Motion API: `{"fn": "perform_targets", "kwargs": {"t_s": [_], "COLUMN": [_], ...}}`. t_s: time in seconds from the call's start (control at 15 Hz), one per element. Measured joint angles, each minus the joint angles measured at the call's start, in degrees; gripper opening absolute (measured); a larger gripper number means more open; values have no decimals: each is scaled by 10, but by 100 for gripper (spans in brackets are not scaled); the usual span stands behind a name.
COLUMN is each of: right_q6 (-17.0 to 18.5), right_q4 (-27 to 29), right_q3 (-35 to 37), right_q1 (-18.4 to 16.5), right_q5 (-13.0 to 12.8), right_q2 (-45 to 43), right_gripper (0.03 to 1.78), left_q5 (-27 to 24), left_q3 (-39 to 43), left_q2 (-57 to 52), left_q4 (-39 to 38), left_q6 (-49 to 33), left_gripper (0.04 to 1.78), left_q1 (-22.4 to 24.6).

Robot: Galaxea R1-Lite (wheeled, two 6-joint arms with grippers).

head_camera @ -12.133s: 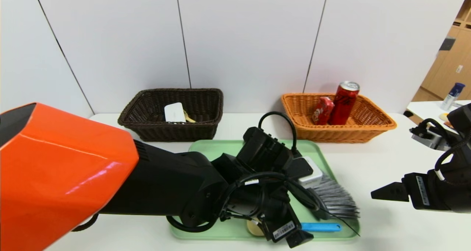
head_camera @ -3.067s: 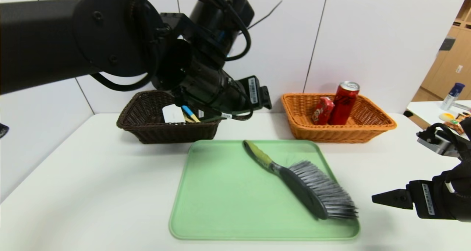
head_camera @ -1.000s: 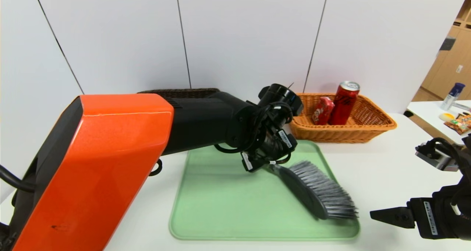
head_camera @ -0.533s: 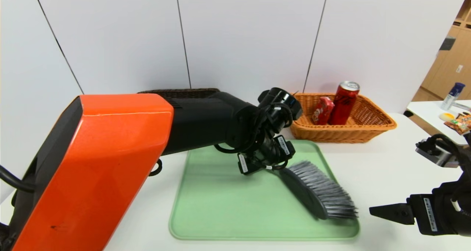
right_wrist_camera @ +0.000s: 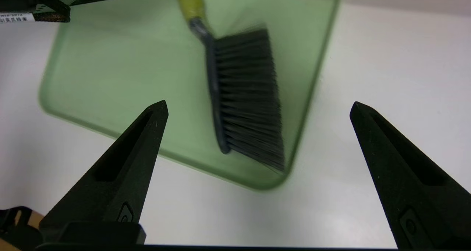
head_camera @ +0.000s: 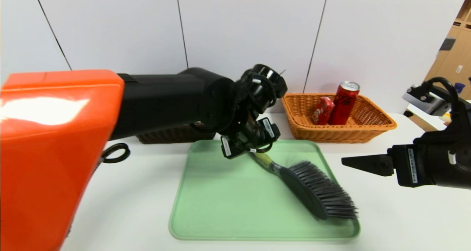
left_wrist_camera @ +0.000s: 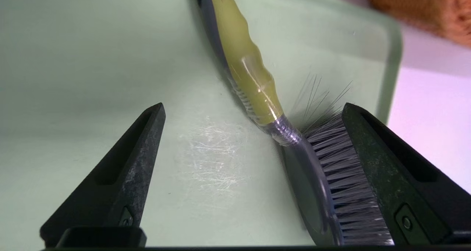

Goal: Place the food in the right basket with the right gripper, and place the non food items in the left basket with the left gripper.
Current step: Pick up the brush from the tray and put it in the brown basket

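Left gripper (left_wrist_camera: pixel 254 111) spread wide over brush (head_camera: pixel 312 186) handle, nothing held, brush lying diagonally on green tray (head_camera: pixel 206 214) on table (head_camera: pixel 386 221), right gripper (right_wrist_camera: pixel 257 109) spread wide, empty, beside tray.

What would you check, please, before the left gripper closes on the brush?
1. Left gripper open: ok.
2. Brush neck between its fingers: not yet, they are still above it.
3. Brush lying on the green tray: ok.
4. Right gripper open and off to the tray's right, apart from the brush: ok.
5. Room in the left basket: cannot tell, the arm hides it.
6. Food left on the tray: none seen, ok.
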Motion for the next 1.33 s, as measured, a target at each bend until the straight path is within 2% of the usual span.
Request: {"fn": "perform_targets", "kwargs": {"t_s": [0.13,0.27,0.4,0.53,0.67,0.87,1.0,1.13,1.2,1.33], "right_q6": [2,7,3,-13,-29,-38,-50,-69,-71,-72], "right_q4": [-3,-4,0,20,74,205,304,366,374,377], "right_q3": [-39,-78,-127,-189,-268,-432,-531,-568,-573,-576], "right_q1": [34,56,65,71,77,88,100,121,128,136], "right_q5": [4,13,20,22,23,20,-2,-53,-69,-75], "right_q2": [31,67,112,170,229,316,375,431,454,488], "right_gripper": [171,171,171,171,171,171,171,171,171,171], "left_q5": [2,5,5,4,4,4,3,3,2,3], "left_q3": [7,13,25,58,118,223,272,304,318,344], "left_q2": [-47,-101,-155,-207,-261,-338,-380,-414,-430,-455], "left_q4": [37,110,172,190,191,176,163,160,160,160], "left_q6": [26,76,122,148,157,160,160,159,159,159], "left_gripper": [169,169,169,169,169,169,169,169,169,169], "left_q1": [23,57,98,138,165,182,186,188,189,191]}}
